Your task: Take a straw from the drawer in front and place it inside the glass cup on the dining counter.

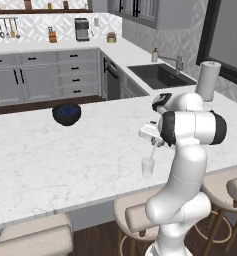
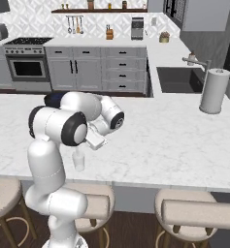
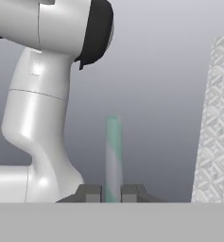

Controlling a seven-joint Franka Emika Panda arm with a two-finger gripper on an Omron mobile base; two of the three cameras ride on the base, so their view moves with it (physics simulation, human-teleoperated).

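The glass cup (image 1: 148,168) (image 2: 78,160) stands near the front edge of the dining counter (image 1: 60,160) (image 2: 160,140). My gripper (image 1: 152,138) (image 2: 93,142) hangs just above it, shut on the straw (image 1: 152,150). The straw points down, and its lower end reaches the cup's mouth. In the hand view the straw (image 3: 112,156) rises pale and greenish between the two dark fingertips (image 3: 88,193), which pinch it at the gripper (image 3: 111,194). The drawer is out of view.
A dark blue bowl (image 1: 66,113) (image 2: 52,100) sits on the counter's far side. A tall white roll (image 1: 208,80) (image 2: 214,91) stands to the right near the sink (image 1: 160,75) (image 2: 179,80). Beige stools (image 1: 135,212) (image 2: 196,209) line the counter's near edge.
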